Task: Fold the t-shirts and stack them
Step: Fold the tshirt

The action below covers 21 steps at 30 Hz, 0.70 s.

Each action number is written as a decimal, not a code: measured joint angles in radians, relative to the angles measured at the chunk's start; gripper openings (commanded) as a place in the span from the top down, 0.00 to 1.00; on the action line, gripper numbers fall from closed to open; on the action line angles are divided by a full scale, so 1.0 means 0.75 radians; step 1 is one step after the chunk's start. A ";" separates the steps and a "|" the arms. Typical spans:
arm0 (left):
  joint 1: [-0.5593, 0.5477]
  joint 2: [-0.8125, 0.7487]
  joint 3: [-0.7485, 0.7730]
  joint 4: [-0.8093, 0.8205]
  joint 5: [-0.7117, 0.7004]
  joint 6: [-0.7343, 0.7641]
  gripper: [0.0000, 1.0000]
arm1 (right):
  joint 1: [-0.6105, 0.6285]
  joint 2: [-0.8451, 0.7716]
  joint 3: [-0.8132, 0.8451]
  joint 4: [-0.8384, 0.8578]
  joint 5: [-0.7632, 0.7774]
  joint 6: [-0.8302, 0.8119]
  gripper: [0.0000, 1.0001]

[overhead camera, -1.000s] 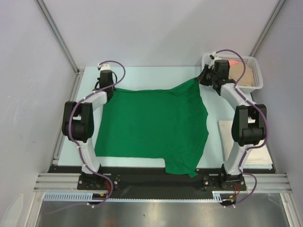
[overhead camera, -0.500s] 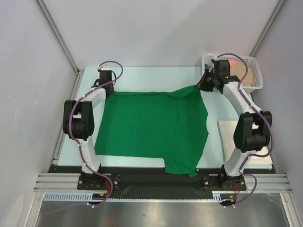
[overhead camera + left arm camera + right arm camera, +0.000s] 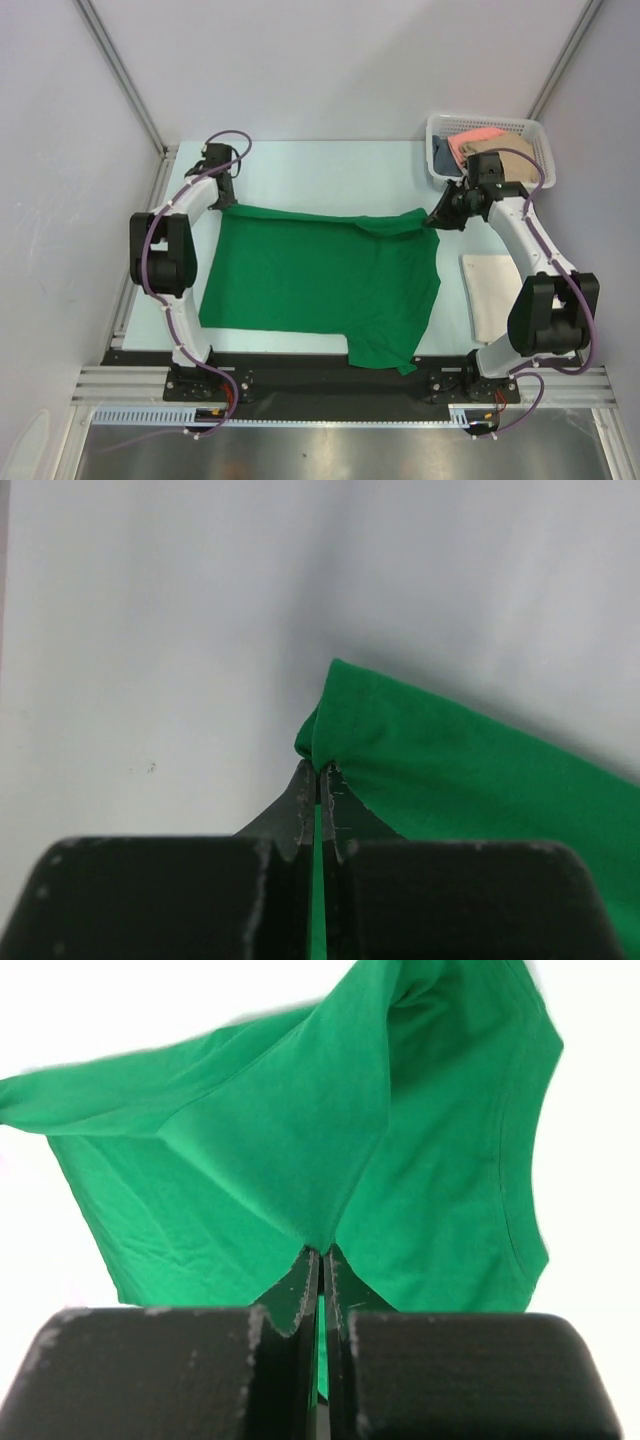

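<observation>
A bright green t-shirt [image 3: 320, 285] lies spread across the middle of the table. My left gripper [image 3: 226, 204] is shut on its far left corner [image 3: 345, 705]. My right gripper [image 3: 437, 220] is shut on its far right corner, and the cloth hangs in folds from the jaws [image 3: 330, 1150]. A cream-white t-shirt [image 3: 490, 295] lies folded flat on the table at the right. Salmon-pink [image 3: 470, 142], tan [image 3: 512, 152] and dark blue [image 3: 442, 158] t-shirts lie in the basket.
A white plastic mesh basket [image 3: 540, 135] stands at the far right corner of the table. Grey walls close in the table on the left, back and right. A black strip [image 3: 320, 375] runs along the near edge between the arm bases.
Both grippers have pulled the green t-shirt's far edge toward the near side, the right one out of the basket area. The far edge now lies straighter, and the basket's shirts are uncovered.
</observation>
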 measured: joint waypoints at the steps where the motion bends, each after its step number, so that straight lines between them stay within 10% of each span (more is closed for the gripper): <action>1: 0.004 0.000 0.013 -0.019 0.001 0.000 1.00 | -0.004 -0.020 -0.012 -0.015 -0.010 0.000 1.00; 21: 0.010 -0.048 -0.131 -0.173 0.062 -0.004 1.00 | -0.031 -0.092 -0.266 -0.050 -0.045 -0.021 1.00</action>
